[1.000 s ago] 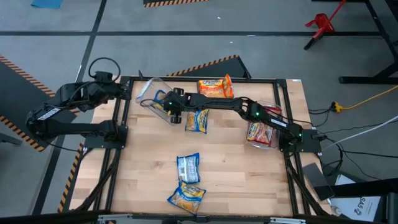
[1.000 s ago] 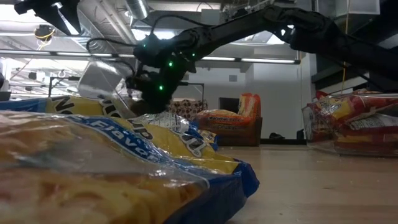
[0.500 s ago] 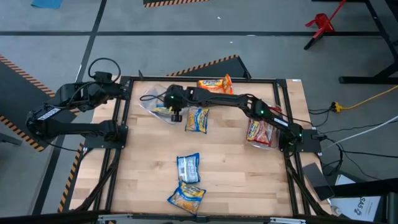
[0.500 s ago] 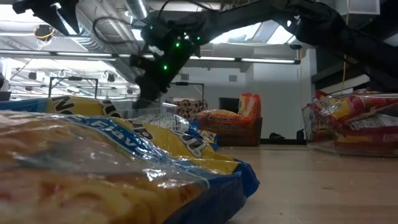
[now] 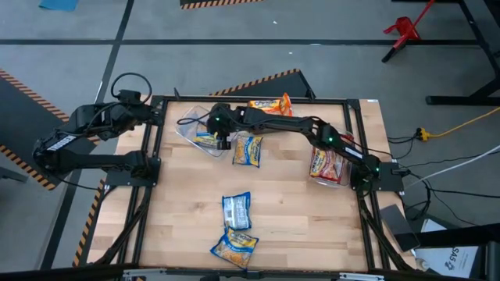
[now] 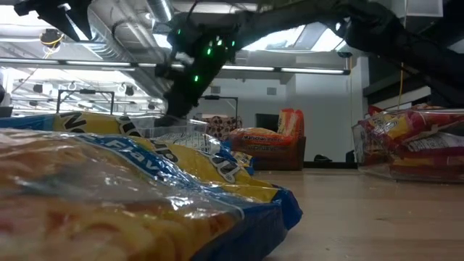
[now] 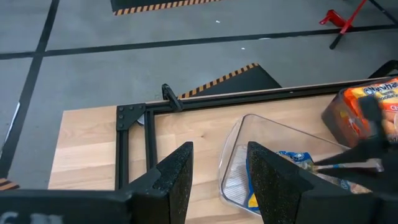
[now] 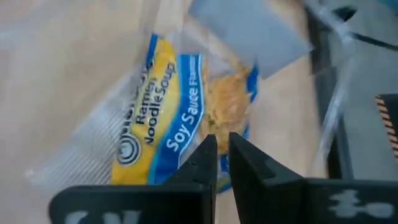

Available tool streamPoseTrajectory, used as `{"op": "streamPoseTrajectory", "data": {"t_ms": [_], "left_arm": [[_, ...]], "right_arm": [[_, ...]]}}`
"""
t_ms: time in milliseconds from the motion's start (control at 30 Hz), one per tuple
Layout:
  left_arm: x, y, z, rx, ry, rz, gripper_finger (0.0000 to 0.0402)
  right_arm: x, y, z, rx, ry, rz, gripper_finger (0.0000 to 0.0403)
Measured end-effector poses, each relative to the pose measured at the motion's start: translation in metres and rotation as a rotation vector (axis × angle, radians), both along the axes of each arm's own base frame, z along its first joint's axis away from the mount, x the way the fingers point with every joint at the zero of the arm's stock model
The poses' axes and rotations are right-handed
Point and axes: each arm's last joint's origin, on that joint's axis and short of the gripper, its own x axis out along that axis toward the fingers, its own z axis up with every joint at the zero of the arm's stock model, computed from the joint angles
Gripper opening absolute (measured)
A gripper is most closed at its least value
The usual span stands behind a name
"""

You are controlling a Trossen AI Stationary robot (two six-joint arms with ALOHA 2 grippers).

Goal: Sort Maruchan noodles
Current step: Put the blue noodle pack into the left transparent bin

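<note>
A blue-and-yellow Maruchan noodle packet (image 5: 206,139) (image 8: 168,106) lies flat inside a clear bin (image 5: 187,125) (image 7: 249,134) at the table's far left. My right gripper (image 5: 222,142) (image 8: 222,155) hangs just above that packet, at the bin's right side. It is shut, with nothing between its fingers. A second blue-and-yellow packet (image 5: 248,150) lies flat on the wood just right of the bin. My left gripper (image 5: 156,115) (image 7: 221,180) waits open and empty at the table's far left corner.
A bin of orange packets (image 5: 269,105) stands at the far middle. A bin of red packets (image 5: 326,165) stands at the right. Two more packets (image 5: 237,211) (image 5: 234,248) lie near the front edge and fill the low view's foreground (image 6: 109,203). They touch each other.
My right gripper has risen a little above the clear bin. A second ago the bin stood tipped up on one side. It has come down and now lies lower on the table, with the packet inside.
</note>
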Motion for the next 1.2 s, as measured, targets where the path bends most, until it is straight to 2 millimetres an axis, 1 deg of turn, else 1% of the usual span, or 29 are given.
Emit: {"op": "streamPoseTrajectory", "data": {"t_ms": [100,233,300,400,567,667,700,767,867,967,1000,1033,1100,1133,1200], "left_arm": [[0.0,0.0,0.0,0.0,-0.001,0.001,0.0145],[0.0,0.0,0.0,-0.001,-0.006,0.005,0.0145],[0.0,0.0,0.0,-0.001,-0.006,0.005,0.0145],[0.0,0.0,0.0,0.0,-0.006,0.006,0.0145],[0.0,0.0,0.0,0.002,-0.006,0.008,0.0145],[0.0,0.0,0.0,0.004,-0.005,0.009,0.0145],[0.0,0.0,0.0,0.006,-0.004,0.011,0.0145],[0.0,0.0,0.0,0.012,-0.002,0.015,0.0145],[0.0,0.0,0.0,0.012,-0.002,0.016,0.0145],[0.0,0.0,0.0,0.004,-0.003,0.007,0.0145],[0.0,0.0,0.0,0.003,0.0,0.003,0.0145],[0.0,0.0,0.0,0.003,0.004,-0.001,0.0145],[0.0,0.0,0.0,0.004,0.013,-0.01,0.0145],[0.0,0.0,0.0,0.005,0.016,-0.012,0.0145],[0.0,0.0,0.0,0.005,0.016,-0.013,0.0145]], "right_arm": [[0.003,-0.004,-0.019,0.02,0.028,-0.005,0.0028],[0.006,-0.003,-0.032,0.068,0.032,-0.015,0.0028],[0.004,-0.001,-0.033,0.096,0.048,-0.003,0.0028],[0.005,0.002,-0.033,0.154,0.035,0.078,0.0028],[0.007,0.008,-0.024,0.274,-0.021,0.209,0.0028],[0.005,0.01,-0.006,0.268,-0.06,0.217,0.0028],[0.003,0.011,0.005,0.247,-0.077,0.211,0.0028],[-0.004,0.011,0.033,0.194,-0.117,0.18,0.0028],[-0.028,0.014,0.083,0.133,-0.115,0.108,0.0028],[-0.062,0.018,0.125,0.149,-0.065,-0.015,0.0029],[-0.073,0.021,0.134,0.179,-0.035,-0.045,0.0032],[-0.085,0.023,0.142,0.208,0.002,-0.076,0.0038],[-0.107,0.027,0.147,0.26,0.128,-0.135,0.0063],[-0.116,0.03,0.147,0.288,0.2,-0.165,0.0081],[-0.131,0.034,0.139,0.338,0.363,-0.228,0.0126]]}}
